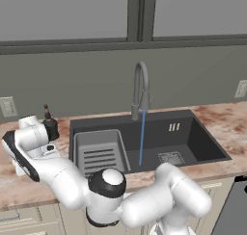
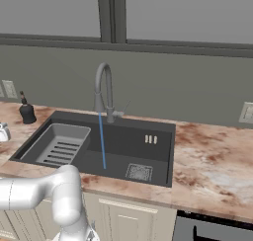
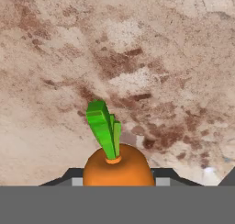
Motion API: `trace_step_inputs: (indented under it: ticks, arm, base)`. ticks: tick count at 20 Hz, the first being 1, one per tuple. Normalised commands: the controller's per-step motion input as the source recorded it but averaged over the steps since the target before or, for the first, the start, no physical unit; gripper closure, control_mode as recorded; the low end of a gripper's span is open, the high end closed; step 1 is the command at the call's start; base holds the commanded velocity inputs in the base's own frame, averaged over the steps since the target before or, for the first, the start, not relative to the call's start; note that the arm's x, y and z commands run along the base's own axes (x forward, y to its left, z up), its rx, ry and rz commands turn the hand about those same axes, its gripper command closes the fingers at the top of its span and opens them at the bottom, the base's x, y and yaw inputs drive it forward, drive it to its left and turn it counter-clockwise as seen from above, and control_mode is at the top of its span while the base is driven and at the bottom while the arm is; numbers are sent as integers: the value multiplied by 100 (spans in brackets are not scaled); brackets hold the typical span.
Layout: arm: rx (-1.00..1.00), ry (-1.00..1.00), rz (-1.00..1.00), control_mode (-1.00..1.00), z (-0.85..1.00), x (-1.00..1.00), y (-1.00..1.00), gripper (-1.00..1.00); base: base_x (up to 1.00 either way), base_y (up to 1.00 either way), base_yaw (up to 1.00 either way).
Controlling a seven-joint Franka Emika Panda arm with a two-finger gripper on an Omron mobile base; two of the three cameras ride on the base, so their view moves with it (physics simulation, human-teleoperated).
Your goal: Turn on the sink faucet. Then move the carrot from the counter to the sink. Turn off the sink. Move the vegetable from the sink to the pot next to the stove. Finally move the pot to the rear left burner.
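The long counter (image 2: 212, 161) looked like polished stone, mottled beige veined with rusty brown, smooth with a faint sheen. The deep rectangular sink (image 1: 202, 137) was dark charcoal and matt, like composite. Inside it sat a grey ribbed drying rack (image 1: 99, 150) that looked like dull plastic. The tall arched faucet (image 1: 141, 87) appeared as brushed grey metal. The stubby orange carrot (image 3: 118, 169) had a smooth, softly glossy skin and flat, waxy green leaves. The small dark soap bottle (image 2: 26, 111) looked glossy.
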Motion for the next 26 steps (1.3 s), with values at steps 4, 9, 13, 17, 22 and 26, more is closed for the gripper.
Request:
trace_step_inputs:
  ticks: [4, 9, 13, 17, 22, 26]
  arm:
    - [6, 0, 0, -100, 37, 19, -82, 100]
    - [6, 0, 0, -100, 38, 14, -83, 100]
    - [6, 0, 0, -100, 44, 4, -80, 100]
    - [7, 0, 0, -100, 34, 0, -76, 100]
    - [8, 0, 0, -100, 24, 0, -82, 100]
    - [10, 0, 0, -100, 21, -4, -82, 100]
  base:
    - [0, 0, 0]
    - [0, 0, 0]
    - [0, 0, 0]
    - [0, 0, 0]
    - [0, 0, 0]
    - [0, 0, 0]
